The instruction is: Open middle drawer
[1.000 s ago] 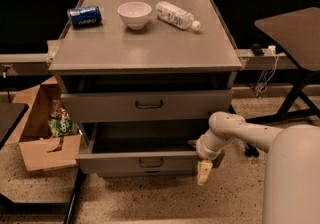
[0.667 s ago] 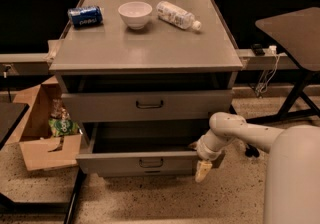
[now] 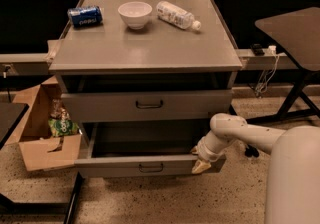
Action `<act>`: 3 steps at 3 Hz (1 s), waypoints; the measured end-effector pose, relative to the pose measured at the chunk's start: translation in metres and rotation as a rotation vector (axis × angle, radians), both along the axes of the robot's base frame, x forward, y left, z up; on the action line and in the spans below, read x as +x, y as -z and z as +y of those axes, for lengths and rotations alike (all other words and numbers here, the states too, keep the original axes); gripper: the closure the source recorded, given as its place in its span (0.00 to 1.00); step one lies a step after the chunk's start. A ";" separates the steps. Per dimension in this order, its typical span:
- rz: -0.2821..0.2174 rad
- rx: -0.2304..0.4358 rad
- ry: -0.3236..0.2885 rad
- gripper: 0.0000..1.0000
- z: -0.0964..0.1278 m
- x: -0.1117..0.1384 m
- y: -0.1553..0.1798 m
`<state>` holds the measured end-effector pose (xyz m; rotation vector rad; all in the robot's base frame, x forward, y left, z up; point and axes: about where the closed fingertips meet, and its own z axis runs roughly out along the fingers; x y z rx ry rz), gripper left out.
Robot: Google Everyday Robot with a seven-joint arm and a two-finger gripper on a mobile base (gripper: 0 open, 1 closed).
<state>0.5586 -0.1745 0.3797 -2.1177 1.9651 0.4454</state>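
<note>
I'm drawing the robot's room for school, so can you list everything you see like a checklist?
Surface: grey cabinet top, flat.
Job's things: grey metal middle drawer pulled out, interior showing.
Clutter: blue soda can and clear plastic bottle lying down, white bowl upright.
Gripper: robot's gripper at the drawer front's right end.
Cables: white cable hanging at right.
Surroundings: open cardboard box at left; dark table at right.

Middle drawer [image 3: 115, 167] stands open, lower centre.
Gripper [image 3: 198, 160] sits at its front right corner; can [image 3: 85, 16], bowl [image 3: 135, 14] and bottle [image 3: 176, 15] lie on the cabinet [image 3: 145, 48], upper frame.
</note>
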 end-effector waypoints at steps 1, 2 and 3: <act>-0.015 -0.002 -0.007 0.87 -0.001 -0.004 -0.001; -0.016 -0.002 -0.007 1.00 0.002 -0.005 -0.001; -0.015 -0.002 -0.007 0.86 0.002 -0.005 0.000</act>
